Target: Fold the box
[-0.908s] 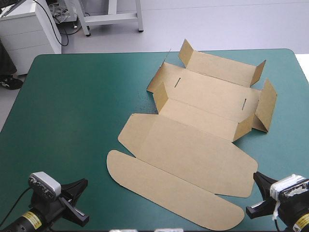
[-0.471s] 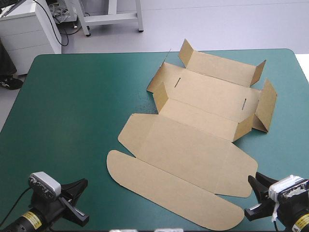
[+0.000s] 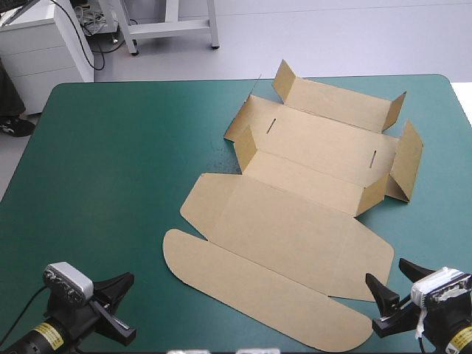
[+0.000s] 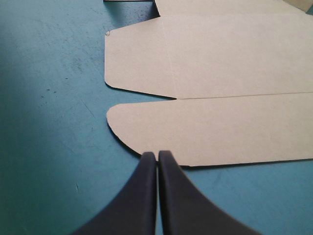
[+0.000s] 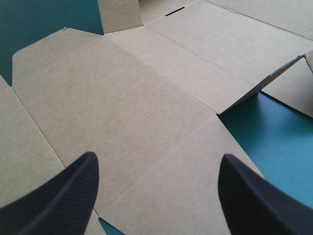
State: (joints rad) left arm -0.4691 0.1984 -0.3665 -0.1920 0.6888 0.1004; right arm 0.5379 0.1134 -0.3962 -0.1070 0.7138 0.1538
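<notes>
1. High view: the box (image 3: 299, 206) lies on the teal-green worktop (image 3: 110, 162), right of the middle. It is mostly an open sheet. Only the short walls (image 3: 409, 158) at its far end stand up. The lid panel (image 3: 287, 236) and the long rounded flap (image 3: 258, 295) lie flat toward me. My left pincer (image 3: 125, 282) waits at the near edge, apart from the board. My right pincer (image 3: 384, 269) sits at the lid panel's near right corner, which I judge is the corner I mean to take.

2. Left wrist view: my left pincer (image 4: 157, 154) is clenched, its black fingers meeting in one point and holding nothing. Its tip stands just short of the rounded flap (image 4: 220, 129), with the lid panel (image 4: 220, 54) beyond. I judge it is simply parked here, narrow and out of the way.

3. Right wrist view: my right pincer (image 5: 157, 159) is released, with its fingers spread wide over the lid panel (image 5: 112, 103). Nothing is gripped. Ahead, one of the walls (image 5: 288, 90) leans up with the cover showing beside it. I judge the fingers are spread so they can straddle the board's edge for a lift. The folding has hardly begun.
</notes>
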